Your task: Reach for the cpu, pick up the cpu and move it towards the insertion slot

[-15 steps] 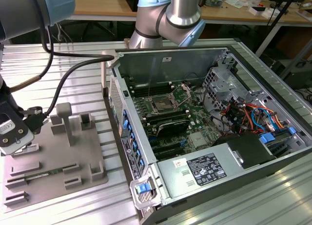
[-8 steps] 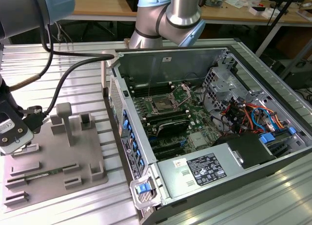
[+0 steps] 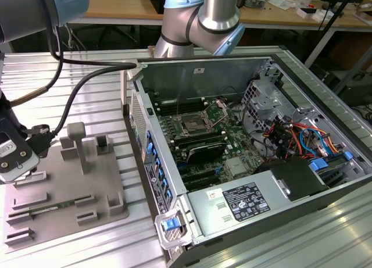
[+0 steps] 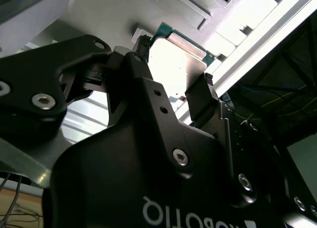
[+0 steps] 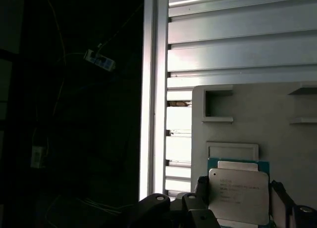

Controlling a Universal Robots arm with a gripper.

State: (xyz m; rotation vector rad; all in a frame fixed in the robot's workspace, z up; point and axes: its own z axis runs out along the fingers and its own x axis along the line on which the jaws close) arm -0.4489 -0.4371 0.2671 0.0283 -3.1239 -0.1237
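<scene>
The cpu [image 5: 238, 194], a flat square chip with a silvery top on a green rim, sits between my gripper's [image 5: 237, 188] two dark fingers, over the grey fixture plate [image 5: 257, 114]. In the second wrist view the cpu [image 4: 181, 60] has a finger [image 4: 202, 92] pressed against each of two opposite edges, so the gripper [image 4: 173, 65] is shut on it. In the exterior view the gripper's body [image 3: 14, 158] hangs over the fixture plate [image 3: 64, 198] at the exterior view's left. The insertion slot [image 3: 192, 126], with a silver frame and dark centre, lies on the green board inside the open computer case [image 3: 232, 76], well away from the gripper.
Raised blocks [image 3: 75, 141] stand on the fixture plate close to the gripper. A black cable [image 3: 75, 96] runs from the arm across the ribbed metal table [image 3: 99, 88]. The case wall [image 3: 142, 140] stands between plate and board. The table's edge rail [image 5: 151, 89] runs beside the plate.
</scene>
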